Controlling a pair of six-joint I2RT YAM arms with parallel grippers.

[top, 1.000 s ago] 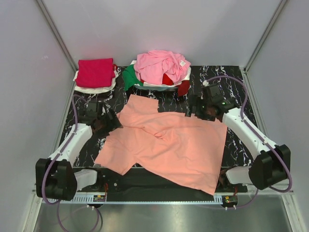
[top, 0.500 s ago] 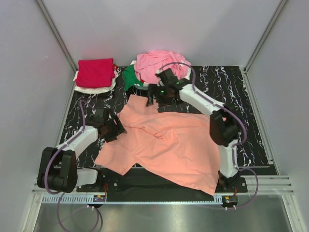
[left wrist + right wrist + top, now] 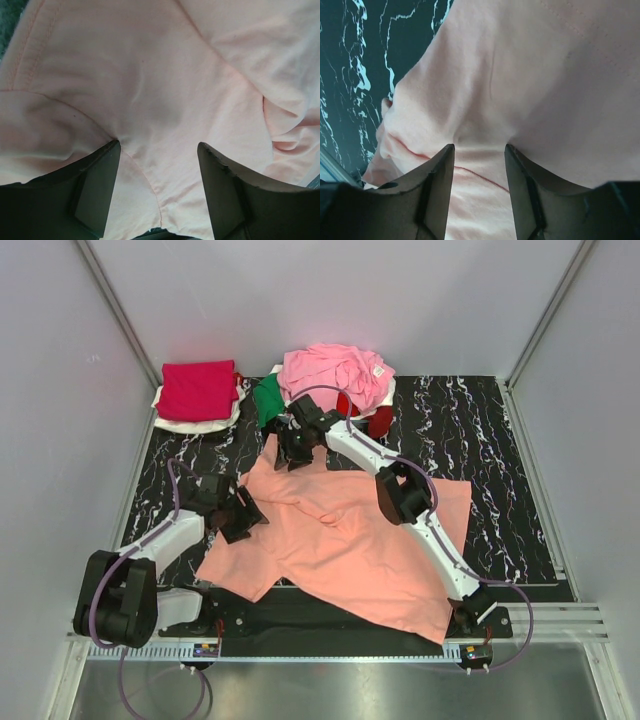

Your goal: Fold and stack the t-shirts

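Observation:
The salmon-orange t-shirt (image 3: 350, 540) lies spread and rumpled on the black marble-patterned mat (image 3: 490, 440). My left gripper (image 3: 243, 517) is open over the shirt's left edge, with the fabric (image 3: 150, 90) between its fingers. My right gripper (image 3: 290, 448) is open at the shirt's far left corner, with the fabric (image 3: 520, 75) between its fingers. The right arm reaches across the shirt. A folded crimson-magenta shirt (image 3: 198, 390) lies on a white one (image 3: 195, 424) at the back left. A light pink shirt (image 3: 335, 375) tops a pile with a green one (image 3: 267, 400) and a red one (image 3: 380, 420).
Grey walls close in the back and both sides. The pile at the back centre is right behind my right gripper. The right forearm (image 3: 400, 490) lies over the back right part of the salmon shirt. The mat's front edge meets a metal rail (image 3: 330, 650).
My right arm swung from the mat's right side across to the shirt's far left corner. My left gripper moved a little right and nearer, onto the shirt's left edge.

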